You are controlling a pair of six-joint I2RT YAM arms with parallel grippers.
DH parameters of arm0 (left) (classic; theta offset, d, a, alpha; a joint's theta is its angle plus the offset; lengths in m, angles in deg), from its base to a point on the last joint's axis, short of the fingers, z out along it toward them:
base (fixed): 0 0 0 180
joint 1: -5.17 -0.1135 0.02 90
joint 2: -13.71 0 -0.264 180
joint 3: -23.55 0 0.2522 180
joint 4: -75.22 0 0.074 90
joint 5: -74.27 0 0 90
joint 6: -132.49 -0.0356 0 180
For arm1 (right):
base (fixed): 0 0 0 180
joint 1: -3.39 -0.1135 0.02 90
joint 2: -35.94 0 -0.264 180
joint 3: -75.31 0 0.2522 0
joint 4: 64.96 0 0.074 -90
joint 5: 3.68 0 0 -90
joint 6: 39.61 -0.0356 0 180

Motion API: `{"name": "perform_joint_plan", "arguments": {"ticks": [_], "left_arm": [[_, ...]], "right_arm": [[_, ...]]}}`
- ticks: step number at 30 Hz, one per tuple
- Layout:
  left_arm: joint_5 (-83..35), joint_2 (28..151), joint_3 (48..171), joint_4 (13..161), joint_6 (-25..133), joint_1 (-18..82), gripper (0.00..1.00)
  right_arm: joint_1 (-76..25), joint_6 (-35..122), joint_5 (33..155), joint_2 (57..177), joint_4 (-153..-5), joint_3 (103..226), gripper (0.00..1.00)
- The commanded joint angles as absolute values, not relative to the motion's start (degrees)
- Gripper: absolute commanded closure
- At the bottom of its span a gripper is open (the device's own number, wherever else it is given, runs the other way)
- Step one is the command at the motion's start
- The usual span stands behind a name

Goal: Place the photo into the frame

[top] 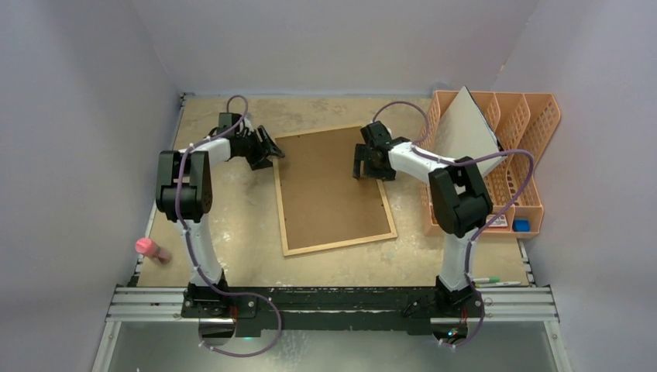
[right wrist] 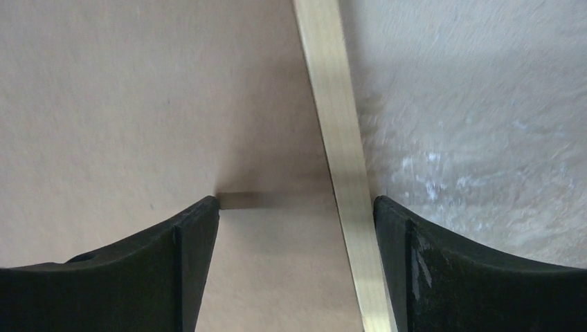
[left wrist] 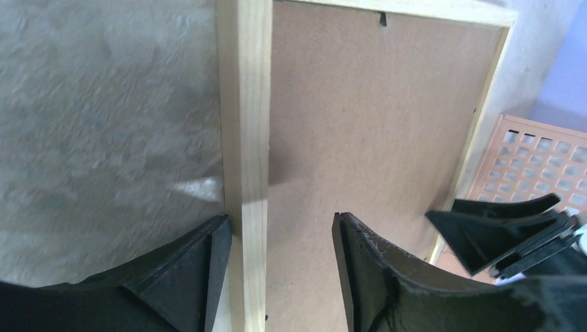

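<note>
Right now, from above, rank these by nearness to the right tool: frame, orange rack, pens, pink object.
1. Frame, directly under the right tool.
2. Orange rack, just to its right.
3. Pens, near right corner.
4. Pink object, left edge.

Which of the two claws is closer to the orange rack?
The right claw, straddling the frame rail on the rack side; the left claw straddles the opposite rail.

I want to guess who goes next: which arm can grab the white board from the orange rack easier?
Right, most likely. The orange rack holding the white board stands close to the right tool, which is open. The left tool sits across the frame, at its far left corner.
</note>
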State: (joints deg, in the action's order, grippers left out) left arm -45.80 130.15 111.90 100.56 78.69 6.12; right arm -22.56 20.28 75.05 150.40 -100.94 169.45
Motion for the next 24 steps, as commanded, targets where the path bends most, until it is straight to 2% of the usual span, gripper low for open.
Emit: {"name": "perform_joint_plan", "arguments": {"ticks": [1,6,12,24], "left_arm": [[-47.6,135.9,116.8,101.5,75.5,7.3,0.42],[-50.2,139.3,120.7,99.9,77.1,7.8,0.45],[-55.1,144.2,126.0,99.4,76.7,9.6,0.47],[-58.3,148.5,129.1,99.6,76.6,14.6,0.47]], "right_arm": [[-23.0,25.1,86.5,144.9,-100.3,162.8,0.18],[-24.0,24.4,95.1,140.7,-97.1,156.3,0.21],[-30.9,23.9,101.1,137.8,-92.8,152.2,0.21],[-39.3,22.5,91.2,140.4,-96.8,153.3,0.21]]}}
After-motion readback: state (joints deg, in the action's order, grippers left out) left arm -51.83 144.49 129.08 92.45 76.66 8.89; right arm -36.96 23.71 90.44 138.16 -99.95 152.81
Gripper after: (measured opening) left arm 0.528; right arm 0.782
